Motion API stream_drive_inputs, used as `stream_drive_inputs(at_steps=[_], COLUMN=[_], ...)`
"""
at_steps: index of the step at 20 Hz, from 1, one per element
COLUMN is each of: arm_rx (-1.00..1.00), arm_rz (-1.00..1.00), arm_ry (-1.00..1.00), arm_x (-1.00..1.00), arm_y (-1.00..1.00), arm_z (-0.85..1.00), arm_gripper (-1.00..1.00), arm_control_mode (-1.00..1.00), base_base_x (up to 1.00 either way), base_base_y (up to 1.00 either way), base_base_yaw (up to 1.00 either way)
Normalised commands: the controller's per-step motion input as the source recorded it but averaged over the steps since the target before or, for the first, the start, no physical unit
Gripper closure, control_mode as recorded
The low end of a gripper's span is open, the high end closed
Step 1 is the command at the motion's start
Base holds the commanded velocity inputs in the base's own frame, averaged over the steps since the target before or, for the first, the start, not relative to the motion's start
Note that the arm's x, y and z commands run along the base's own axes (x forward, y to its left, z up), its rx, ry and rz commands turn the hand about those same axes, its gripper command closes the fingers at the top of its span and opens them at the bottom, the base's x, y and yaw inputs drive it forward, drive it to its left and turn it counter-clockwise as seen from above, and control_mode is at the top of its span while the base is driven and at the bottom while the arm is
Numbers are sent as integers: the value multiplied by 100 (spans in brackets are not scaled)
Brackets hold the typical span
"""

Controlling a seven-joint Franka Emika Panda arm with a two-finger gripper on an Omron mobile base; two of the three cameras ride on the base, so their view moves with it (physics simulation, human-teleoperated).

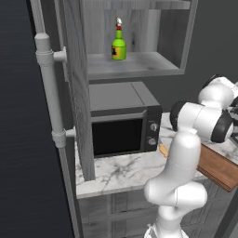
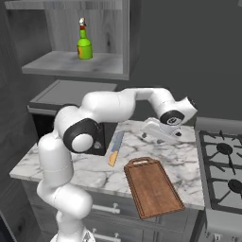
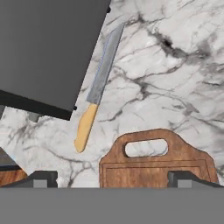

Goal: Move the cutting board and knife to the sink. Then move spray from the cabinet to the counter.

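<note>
The reddish-brown cutting board (image 2: pixel 152 186) lies on the marble counter (image 2: pixel 71 168), its handle end toward the wall and its near end past the front edge. The knife (image 2: pixel 116 148), with a grey blade and an orange-yellow handle, lies left of it beside the microwave. In the hand view the knife (image 3: pixel 98 85) runs diagonally and the board's handle (image 3: pixel 146 148) is at the bottom. My gripper (image 2: pixel 163 133) hovers open above the counter behind the board, nothing between its fingertips (image 3: pixel 41 179). The green spray (image 2: pixel 84 45) stands upright in the cabinet (image 2: pixel 75 64) niche. The sink is out of view.
A dark microwave (image 1: pixel 123 125) sits on the counter under the niche. A stove with black grates (image 2: pixel 222 160) adjoins the counter at the right. A dark fridge with a long grey handle (image 1: pixel 49 88) stands at the left. My own arm hides none of the cutting board (image 1: pixel 218 169) in the right base view.
</note>
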Motion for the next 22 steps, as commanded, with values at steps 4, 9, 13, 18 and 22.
stream_drive_inputs(at_steps=[4, 9, 13, 18, 22], arm_rx=[0, 0, 0, 0, 0], arm_rz=[-15, -18, -21, -23, -30], arm_ry=[4, 3, 0, 0, -4], arm_x=[-57, -61, -67, -67, -70], arm_y=[-19, -14, -14, -7, -7], arm_z=[31, 30, 31, 24, 13], arm_gripper=[-100, -100, -100, -100, -100], arm_control_mode=[-100, -100, -100, -100, -100], base_base_x=[0, 0, 0, 0, 0], base_base_y=[0, 0, 0, 0, 0], base_base_yaw=[0, 0, 0, 0, 0])
